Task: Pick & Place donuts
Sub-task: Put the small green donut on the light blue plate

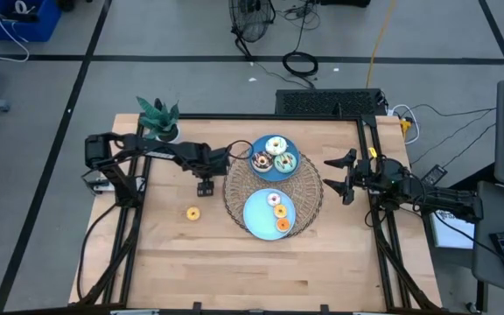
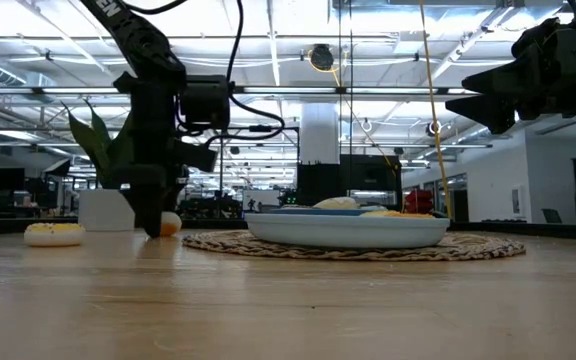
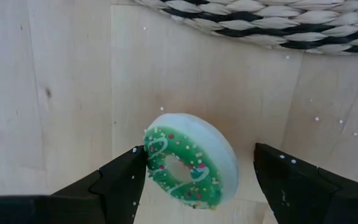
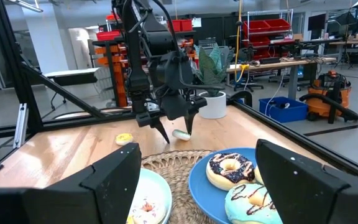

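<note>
A green-iced donut [image 3: 188,160] with sprinkles and a pale underside stands tilted on the wood between the open fingers of my left gripper [image 3: 194,186], just off the woven mat's left edge. In the high view my left gripper [image 1: 205,186] points down there and hides the donut. A yellow donut [image 1: 192,213] lies flat on the table nearer the near edge. The far blue plate [image 1: 261,171] carries three donuts [image 1: 276,146] and the near blue plate [image 1: 254,219] three [image 1: 278,210]. My right gripper [image 1: 339,175] hovers open beyond the mat's right edge. My left gripper comes from above, pointing down, with the green donut in its open gap. One finger [image 3: 129,174] meets the donut's rim [image 3: 149,144]; the other finger [image 3: 284,180] stands clear of it. The donut is tipped up on its edge, not lifted.
A round woven mat [image 1: 309,197] lies under both plates at the table's middle. A potted plant [image 1: 158,118] stands at the far left corner. Bare wood stretches along the near side. Black frame rails run along the table's left and right edges.
</note>
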Available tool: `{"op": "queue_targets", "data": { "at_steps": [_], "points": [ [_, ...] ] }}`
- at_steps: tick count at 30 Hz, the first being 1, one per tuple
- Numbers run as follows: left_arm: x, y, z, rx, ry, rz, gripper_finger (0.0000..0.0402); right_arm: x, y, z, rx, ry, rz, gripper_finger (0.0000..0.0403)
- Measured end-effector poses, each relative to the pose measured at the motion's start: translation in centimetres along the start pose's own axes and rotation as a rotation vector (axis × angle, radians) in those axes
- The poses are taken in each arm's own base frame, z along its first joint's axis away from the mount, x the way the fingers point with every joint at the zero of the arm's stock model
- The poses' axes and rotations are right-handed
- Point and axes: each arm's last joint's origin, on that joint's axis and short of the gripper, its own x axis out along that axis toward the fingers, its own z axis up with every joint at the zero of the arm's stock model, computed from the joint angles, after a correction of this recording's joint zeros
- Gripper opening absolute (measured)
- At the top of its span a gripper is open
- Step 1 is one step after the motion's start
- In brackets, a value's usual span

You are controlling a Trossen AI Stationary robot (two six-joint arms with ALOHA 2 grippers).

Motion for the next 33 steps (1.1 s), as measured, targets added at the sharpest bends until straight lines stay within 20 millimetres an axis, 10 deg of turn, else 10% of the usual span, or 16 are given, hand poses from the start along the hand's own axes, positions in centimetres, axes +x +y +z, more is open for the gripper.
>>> {"op": "queue_targets", "data": {
  "at_steps": [33],
  "points": [
    [-1.0,0.8,0.9,-0.028,-0.019,-0.024,0.0294,0.0,0.0,0.0,0.000,0.000,0.000,0.0304]
  ]
}}
